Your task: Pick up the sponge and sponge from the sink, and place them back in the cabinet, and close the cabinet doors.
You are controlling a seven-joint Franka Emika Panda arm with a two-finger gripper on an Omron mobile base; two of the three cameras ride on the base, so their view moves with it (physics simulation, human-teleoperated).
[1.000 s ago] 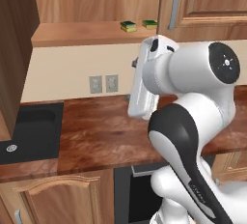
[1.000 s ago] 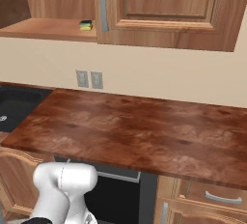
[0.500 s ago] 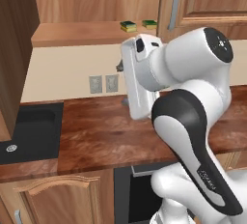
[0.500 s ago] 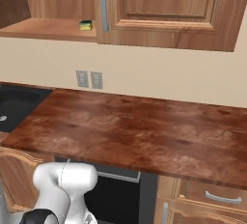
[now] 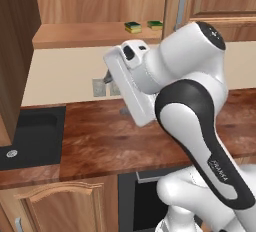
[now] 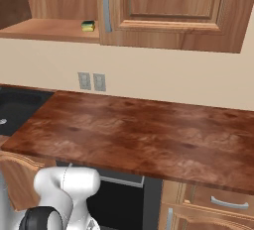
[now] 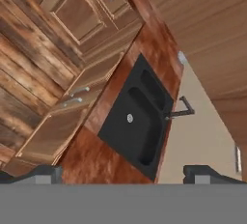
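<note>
Over the last second the white arm has swung left and drawn back from the shelf, its hand now turned toward the sink; the pincer [image 7: 123, 174] is spread wide and carries nothing, its two dark tips well apart at the bottom of the hand view. That reads as the placing done, with only the doors left to shut. Nearest lies the kitchen counter, a glossy, mottled red-brown slab with a square front edge. Left of it sits the sink [image 7: 137, 121], matte black and rectangular, both basins bare, a round silver drain showing. Farther up, the cabinet [image 5: 75, 33] stands open, pale wood-grain inside, and both sponges [image 5: 133, 26] [image 5: 155, 24], small flat green-over-yellow blocks, rest side by side on its shelf.
</note>
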